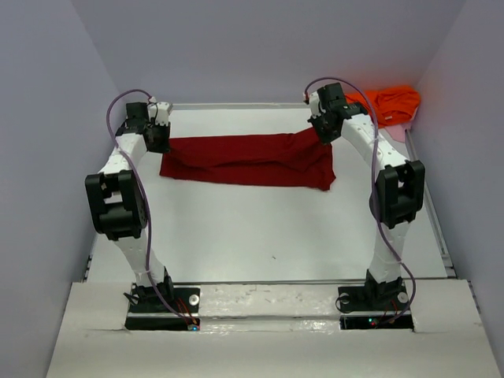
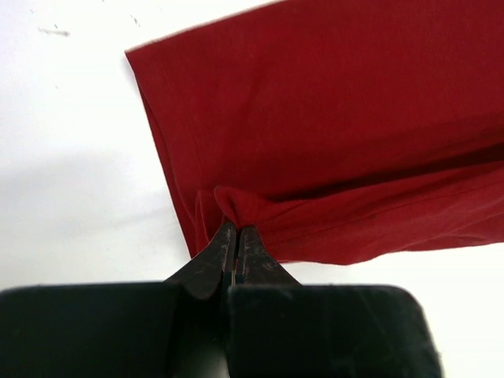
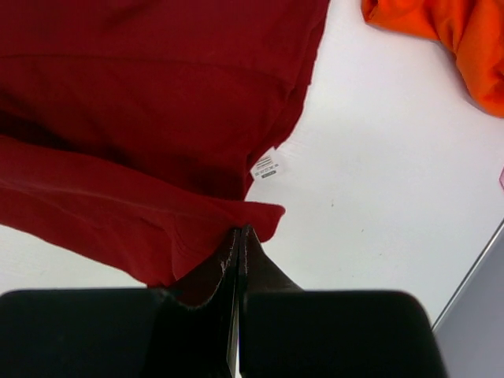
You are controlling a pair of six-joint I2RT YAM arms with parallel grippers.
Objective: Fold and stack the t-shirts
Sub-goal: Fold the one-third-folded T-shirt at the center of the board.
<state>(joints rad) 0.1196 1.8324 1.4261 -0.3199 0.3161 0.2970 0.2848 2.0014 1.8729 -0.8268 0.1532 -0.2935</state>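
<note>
The dark crimson red t-shirt [image 1: 248,160] lies stretched as a long band across the far half of the table. My left gripper [image 1: 156,135] is shut on its left edge, where the cloth bunches at the fingertips [image 2: 235,229]. My right gripper [image 1: 327,126] is shut on its right edge; a fold of red cloth [image 3: 157,213] hangs from the tips [image 3: 240,230] above the layer below, which shows a white label [image 3: 268,166]. The bright orange t-shirt [image 1: 391,104] lies crumpled in the far right corner, also seen in the right wrist view [image 3: 457,31].
The white table [image 1: 260,228] is walled by grey-lilac panels on three sides. A metal rail [image 1: 437,213] runs along its right edge. A bit of pink cloth [image 1: 398,131] shows beside the orange shirt. The arm bases [image 1: 161,303] stand at the near edge.
</note>
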